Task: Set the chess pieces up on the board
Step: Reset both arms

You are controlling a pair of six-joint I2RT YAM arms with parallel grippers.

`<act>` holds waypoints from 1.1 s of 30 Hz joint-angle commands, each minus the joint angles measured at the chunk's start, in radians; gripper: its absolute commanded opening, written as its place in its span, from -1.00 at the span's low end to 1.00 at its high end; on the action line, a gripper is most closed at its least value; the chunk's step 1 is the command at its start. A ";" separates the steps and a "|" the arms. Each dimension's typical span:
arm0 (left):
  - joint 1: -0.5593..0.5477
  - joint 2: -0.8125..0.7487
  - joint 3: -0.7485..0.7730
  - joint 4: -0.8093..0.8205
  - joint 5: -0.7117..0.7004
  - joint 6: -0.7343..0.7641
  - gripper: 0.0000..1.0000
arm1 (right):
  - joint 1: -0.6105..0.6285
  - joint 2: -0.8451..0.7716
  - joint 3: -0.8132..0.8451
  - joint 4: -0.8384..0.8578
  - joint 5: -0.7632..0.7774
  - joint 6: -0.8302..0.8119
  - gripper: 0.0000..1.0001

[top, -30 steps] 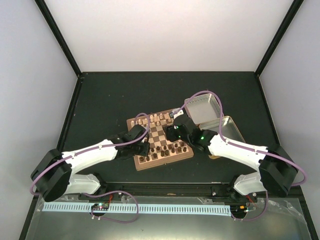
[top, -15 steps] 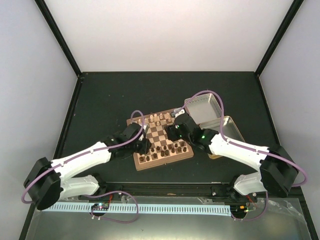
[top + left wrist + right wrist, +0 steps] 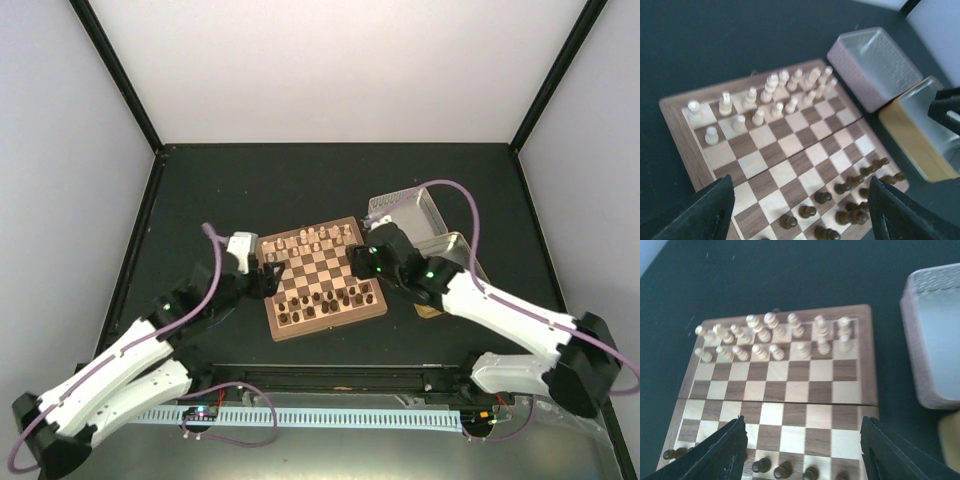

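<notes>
Two pale side walls and a white back wall close in a dark matte surface [image 3: 250,190], with black posts at the corners.

A silvery tin half [image 3: 405,212] lies just beyond the right pincer [image 3: 358,262]. A gold-toned tin half [image 3: 465,250] sits just beside it and is partly covered by the right arm. From the left pincer [image 3: 262,275] both tins lie past the far side of the board, off towards its right finger.

The board [image 3: 322,270] lies flat between the two pincers, the left one at its left edge and the right one over its right edge. The cream pieces [image 3: 315,238] stand in two rows along the far side, well ahead of both pincers. The dark pieces [image 3: 325,303] stand along the near side, low between the fingertips in each wrist view.

Both pincers gape wide, with nothing between the fingers.
</notes>
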 commanded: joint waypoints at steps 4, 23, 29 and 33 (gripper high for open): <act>0.006 -0.279 0.025 -0.106 -0.169 0.092 0.94 | -0.006 -0.304 -0.052 -0.171 0.232 0.025 0.30; 0.006 -0.569 0.283 -0.386 -0.287 0.162 0.98 | -0.006 -0.977 -0.022 -0.444 0.488 0.000 0.95; 0.006 -0.586 0.332 -0.411 -0.304 0.183 0.98 | -0.006 -1.023 0.026 -0.495 0.517 -0.017 1.00; 0.006 -0.589 0.343 -0.416 -0.309 0.191 0.98 | -0.006 -1.027 0.033 -0.501 0.521 -0.019 1.00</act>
